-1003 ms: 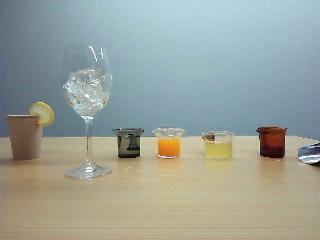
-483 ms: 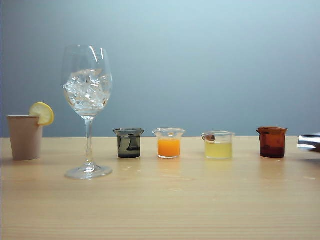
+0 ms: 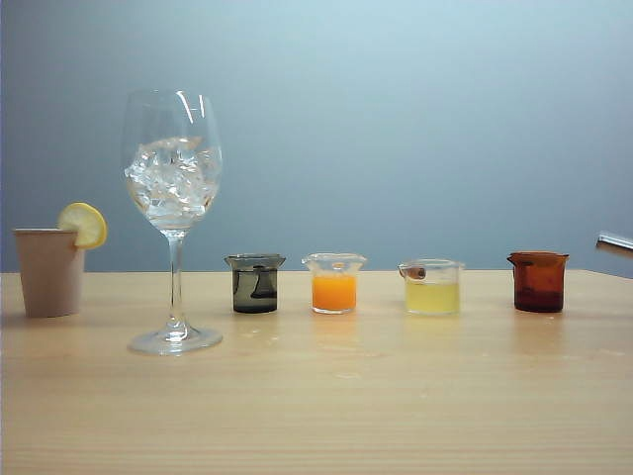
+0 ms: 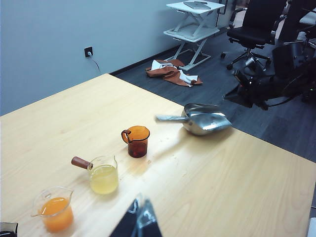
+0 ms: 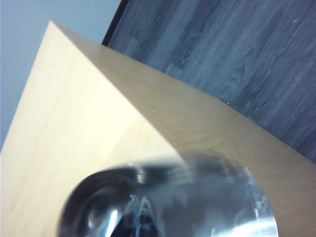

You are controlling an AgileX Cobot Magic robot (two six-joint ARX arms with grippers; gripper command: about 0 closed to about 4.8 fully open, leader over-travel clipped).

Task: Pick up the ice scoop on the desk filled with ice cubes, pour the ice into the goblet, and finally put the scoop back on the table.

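Shiny stainless-steel ice scoop (image 4: 205, 118) lies on light-wood table (image 4: 237, 187), close to edge; clear stemmed goblet (image 3: 173, 198) holds ice cubes (image 3: 173, 183). Left gripper (image 4: 140, 217) and right gripper (image 5: 168, 207): jaws closed, empty. We judge risk: arm sweep nudging scoop overboard.

Left end effector (image 4: 139, 221) closed above the table; right end effector closed.

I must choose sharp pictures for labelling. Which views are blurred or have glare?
Exterior view: sharp, white glare streaks on the goblet. Left wrist view: mostly sharp; the ice scoop shines, the shut left gripper near the lens is soft. Right wrist view: a dark, smeared shape at the lens, the ice scoop; the table is fairly clear.
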